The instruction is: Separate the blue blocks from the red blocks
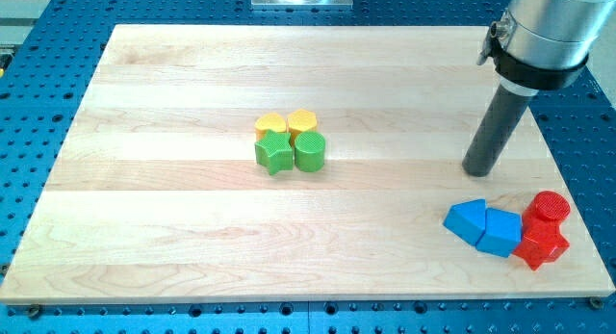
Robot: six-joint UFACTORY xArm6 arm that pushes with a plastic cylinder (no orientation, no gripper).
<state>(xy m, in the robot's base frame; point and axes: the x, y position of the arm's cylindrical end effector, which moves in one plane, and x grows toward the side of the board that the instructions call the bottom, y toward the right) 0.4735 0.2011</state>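
Two blue blocks lie at the view's lower right: a blue triangular block [467, 219] and, touching its right side, a blue cube-like block [500, 232]. A red star-shaped block [542, 245] touches that blue block's right side, and a red cylinder [551, 208] sits just above the red star. My tip [477, 170] rests on the board about fifty pixels above the blue triangular block, apart from all the blocks. The dark rod rises from it toward the view's upper right.
Near the board's middle sits a tight cluster: two yellow blocks [271, 126] [302, 122] above a green star [275, 154] and a green cylinder [310, 151]. The wooden board [144, 228] lies on a blue perforated table; its right edge is close to the red blocks.
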